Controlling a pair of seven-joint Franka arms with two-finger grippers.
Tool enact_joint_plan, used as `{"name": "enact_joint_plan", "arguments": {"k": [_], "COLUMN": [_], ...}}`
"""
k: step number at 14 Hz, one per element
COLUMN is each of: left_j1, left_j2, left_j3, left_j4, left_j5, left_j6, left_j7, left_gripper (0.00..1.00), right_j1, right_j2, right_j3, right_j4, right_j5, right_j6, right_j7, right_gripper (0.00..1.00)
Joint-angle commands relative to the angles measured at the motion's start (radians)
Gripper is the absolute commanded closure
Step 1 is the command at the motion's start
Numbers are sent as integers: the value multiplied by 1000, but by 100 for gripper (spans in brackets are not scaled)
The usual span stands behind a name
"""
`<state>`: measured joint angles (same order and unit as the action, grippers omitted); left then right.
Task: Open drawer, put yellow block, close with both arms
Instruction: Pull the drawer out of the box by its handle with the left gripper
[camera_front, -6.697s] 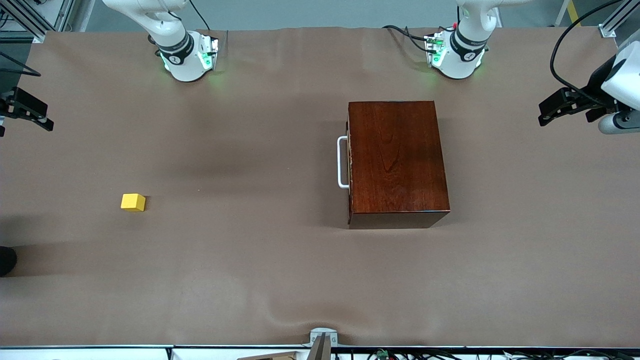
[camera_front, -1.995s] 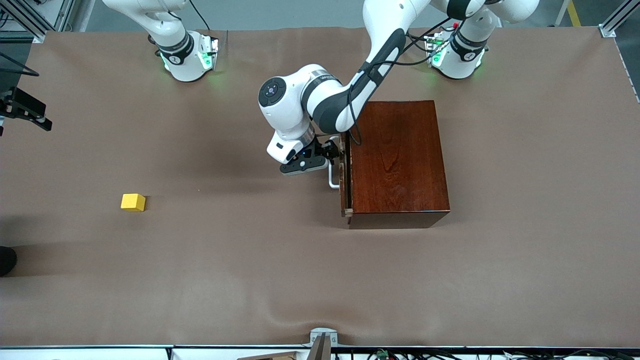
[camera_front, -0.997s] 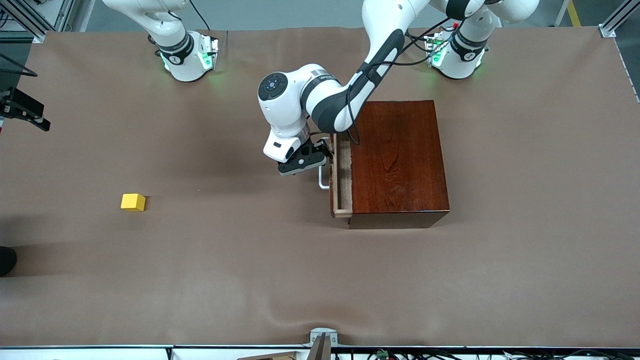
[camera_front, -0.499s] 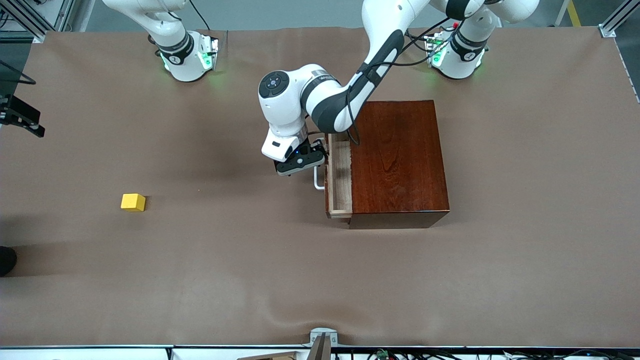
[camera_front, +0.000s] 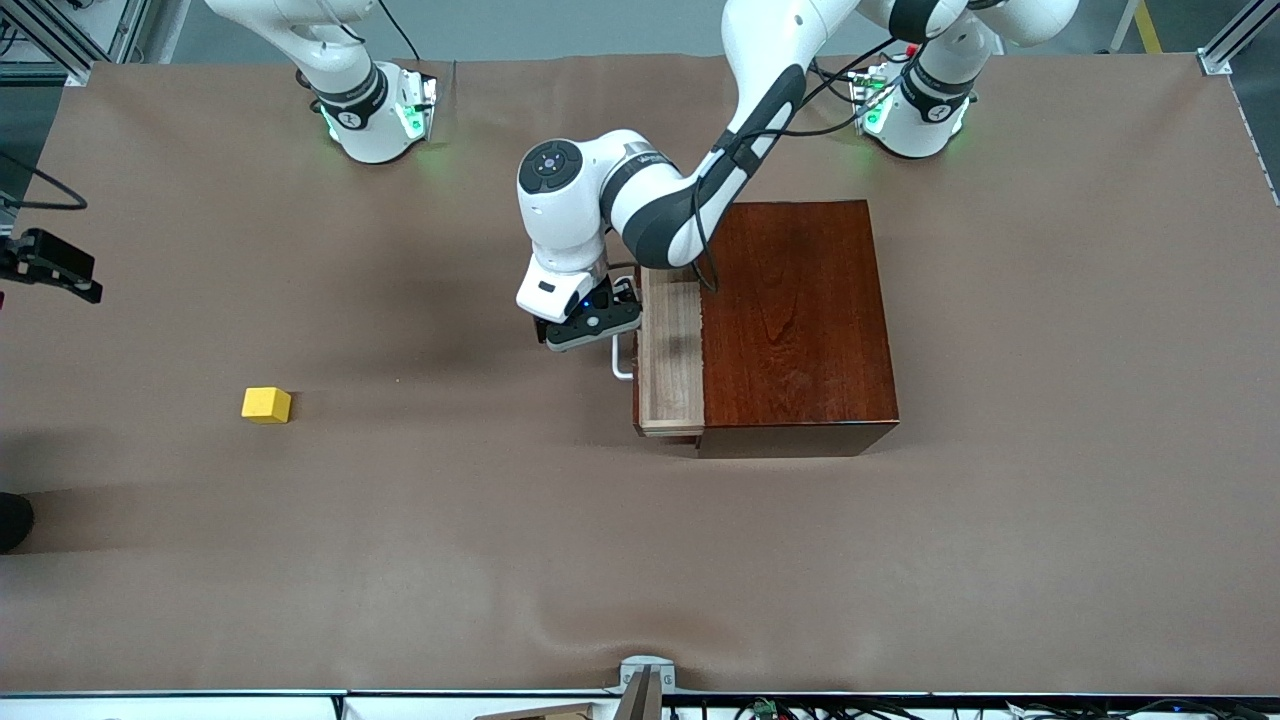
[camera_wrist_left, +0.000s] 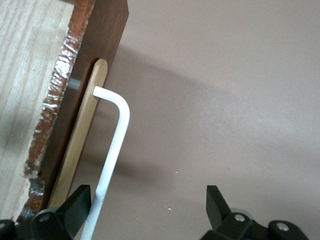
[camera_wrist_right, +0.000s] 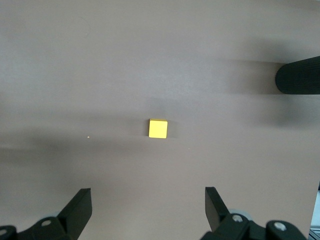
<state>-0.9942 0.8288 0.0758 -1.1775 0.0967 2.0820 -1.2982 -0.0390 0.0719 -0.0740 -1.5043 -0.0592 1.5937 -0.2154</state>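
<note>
The dark red-brown box (camera_front: 795, 320) stands toward the left arm's end of the table. Its drawer (camera_front: 670, 350) is partly out, and the pale wood tray shows nothing in it. My left gripper (camera_front: 595, 322) (camera_wrist_left: 146, 197) is open in front of the drawer. The white loop handle (camera_front: 620, 362) (camera_wrist_left: 117, 135) passes between its fingers, close against one of them. The yellow block (camera_front: 266, 404) (camera_wrist_right: 158, 128) lies alone on the table toward the right arm's end. My right gripper (camera_front: 50, 268) (camera_wrist_right: 147, 197) hangs open over the table's edge at that end, holding nothing.
Brown paper covers the table (camera_front: 450, 520). A dark rounded object (camera_front: 12, 520) (camera_wrist_right: 299, 75) sits at the table's edge at the right arm's end, nearer to the front camera than the block. A small metal bracket (camera_front: 645, 675) is at the edge nearest the front camera.
The drawer has slid farther out of the box toward the right arm's end, with my left gripper moving along at the handle. My right gripper has shifted slightly over the table's edge.
</note>
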Motion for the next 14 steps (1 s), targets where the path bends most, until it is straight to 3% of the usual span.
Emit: {"name": "enact_joint_plan", "arguments": {"k": [1,14], "left_j1": [-17,-18], "left_j2": [101,53], "left_j3": [-25,-19], "left_j4": [110,113], "left_j5": [-46,-45], "left_j6": [124,122], "left_j7": [-41,-39], "left_gripper": [0,0], "right_j1": [-16,-59], "right_j2": [23,71], "right_j3": [11,11], "right_j4": [24,24], "right_j5": [-16,15], "right_j6": [3,23], "right_j7": [13,77], "right_gripper": [0,0]}}
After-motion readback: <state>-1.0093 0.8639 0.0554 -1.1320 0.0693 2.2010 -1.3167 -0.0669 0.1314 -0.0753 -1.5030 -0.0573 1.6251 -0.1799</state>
